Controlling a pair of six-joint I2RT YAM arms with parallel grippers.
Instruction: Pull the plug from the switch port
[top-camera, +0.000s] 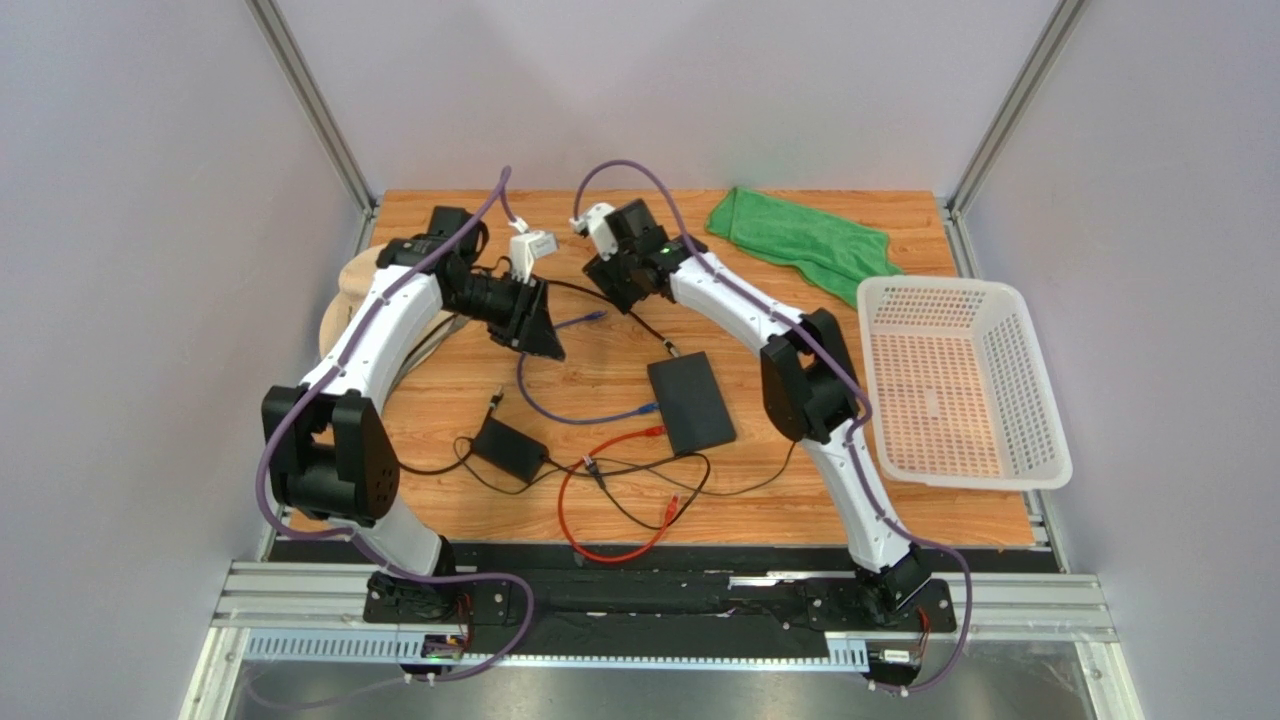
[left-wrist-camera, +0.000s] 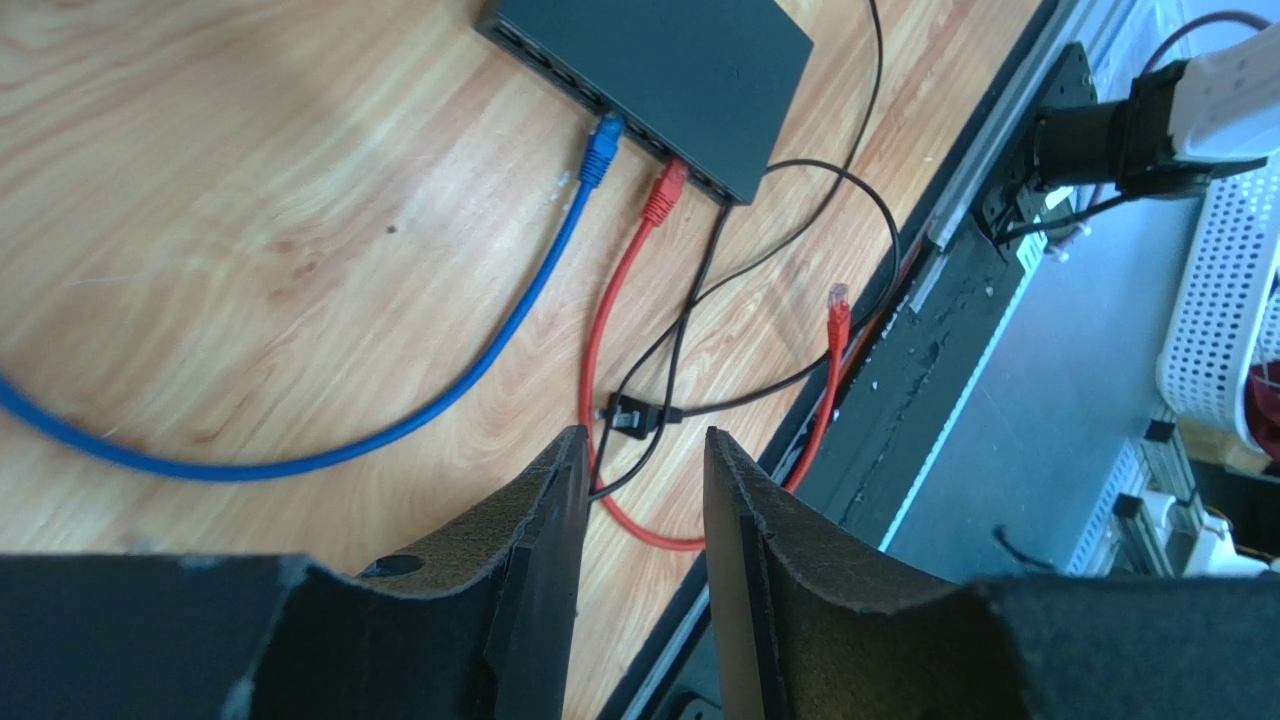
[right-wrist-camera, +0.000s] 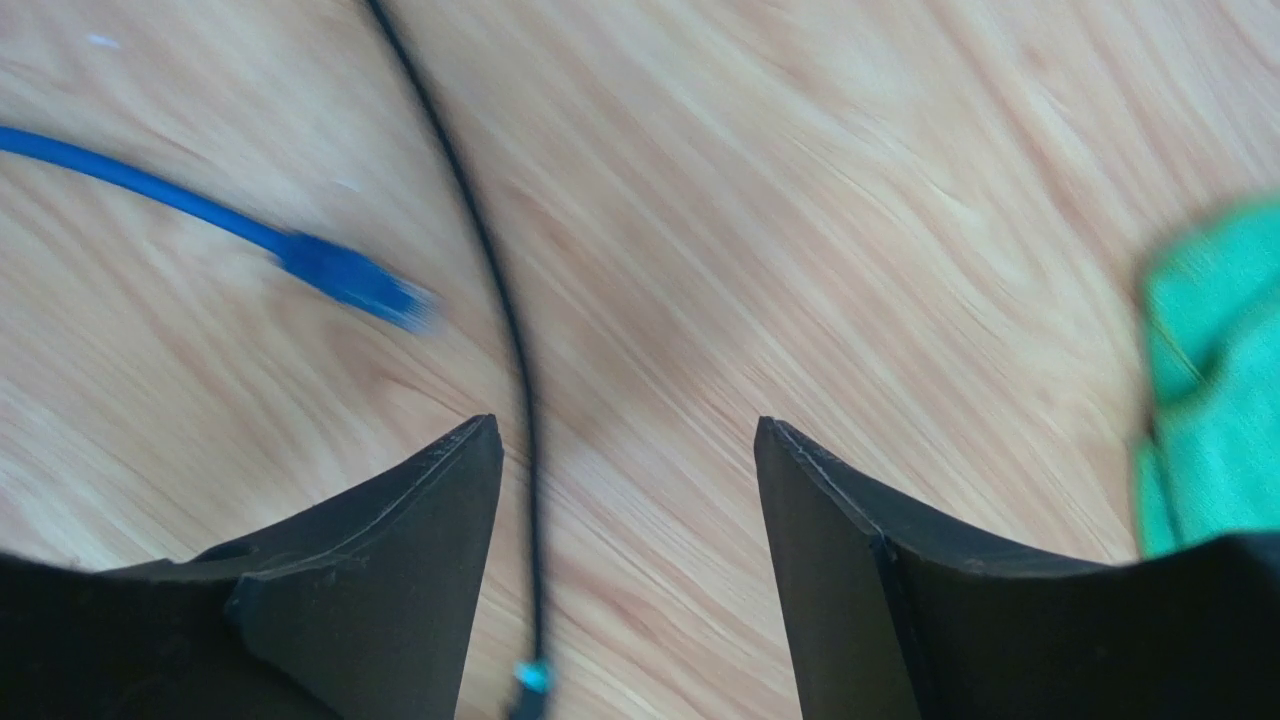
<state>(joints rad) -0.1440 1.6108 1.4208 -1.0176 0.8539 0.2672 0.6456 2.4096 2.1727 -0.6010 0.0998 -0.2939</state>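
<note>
A flat, matte-black, rectangular switch (top-camera: 691, 402) is seen near the middle of the wood-grained bench (top-camera: 932, 518), slightly toward the near edge. A row of sockets is recessed along one of its long edges. A blue plug (left-wrist-camera: 603, 150) and a red plug (left-wrist-camera: 663, 192) are seated side by side in that row, but which socket each fills cannot be told. A smooth, round blue cable (left-wrist-camera: 376, 435) is swept in a wide curve over the boards. The red cable (left-wrist-camera: 601, 375) is looped toward the near edge and ends in a loose red connector (left-wrist-camera: 837, 312). A smaller black adapter brick (top-camera: 508, 446) is set apart from the switch, toward the left edge.

The left end effector (left-wrist-camera: 643, 443) is held above the bench between the far-left corner and the switch. Its dark, rough-faced wedge fingers are parted by a narrow gap, with nothing gripped. Both seated plugs lie ahead of its tips and well apart from them.

The right end effector (right-wrist-camera: 628, 428) is held near the middle of the far edge with its fingers spread wide. A thin black lead (right-wrist-camera: 496, 300) is seen through the gap, and contact cannot be told. A loose blue connector (right-wrist-camera: 353, 282), blurred, lies beside it. A fuzzy green cloth (top-camera: 796, 237) lies by the far edge, and a white perforated basket (top-camera: 962, 383) sits at the right edge.
</note>
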